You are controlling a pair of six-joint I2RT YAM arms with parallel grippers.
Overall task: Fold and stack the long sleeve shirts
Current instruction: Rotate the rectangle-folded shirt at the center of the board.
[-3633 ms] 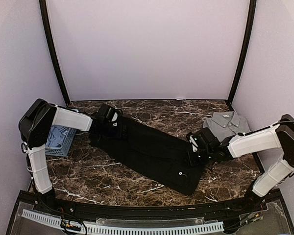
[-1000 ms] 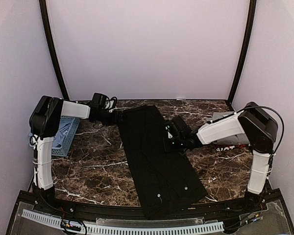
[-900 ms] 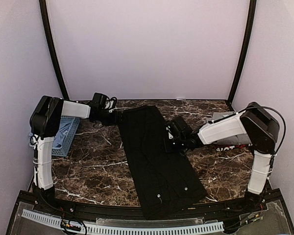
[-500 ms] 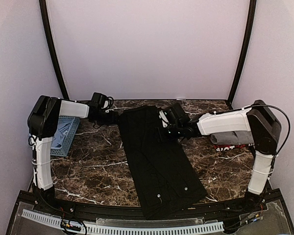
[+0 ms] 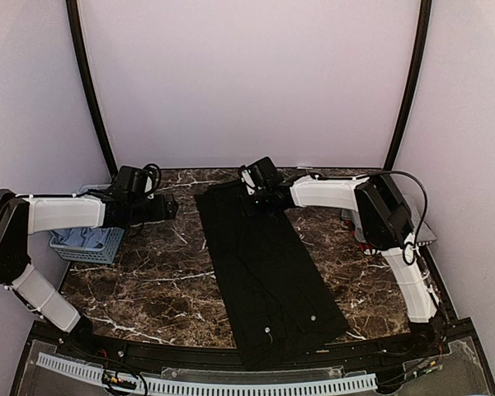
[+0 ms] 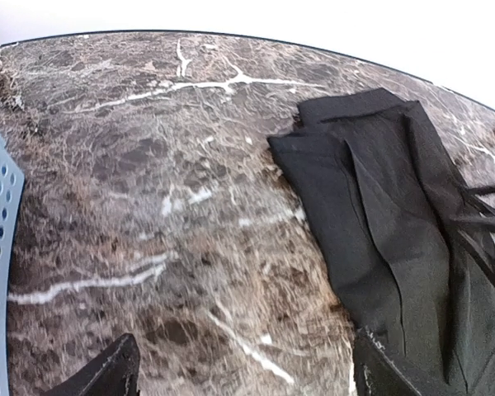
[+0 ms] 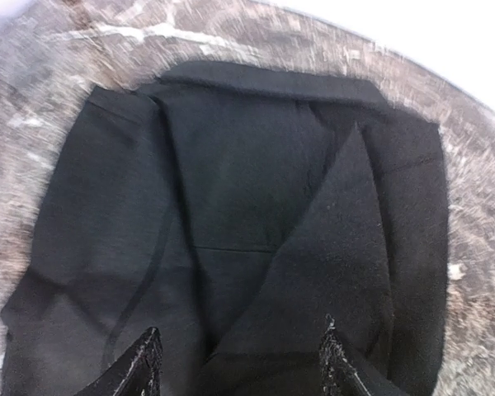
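Right end effector: hovering directly above the far end of the black shirt, fingers standing spread, pinching nothing, only flat cloth showing between them in the wrist view. Left end effector: also standing spread and empty, hanging well above the bare surface, between the light-blue basket and the far left corner of the shirt, near the cloth but apart from it. Lying as a long narrow strip in the middle of the surface, already folded lengthwise with overlapping layers at the far end, running from the back edge toward the near edge and slanting a little to the right while coming nearer, with small pale buttons showing at the near end. Judging from this: probably needing next a fold across the long axis, bringing one short end over the other. Being placed better for that on the right side, since sitting over the far short edge itself; lying to the right of the left end effector, so needing a short reach sideways before helping at the other far corner.
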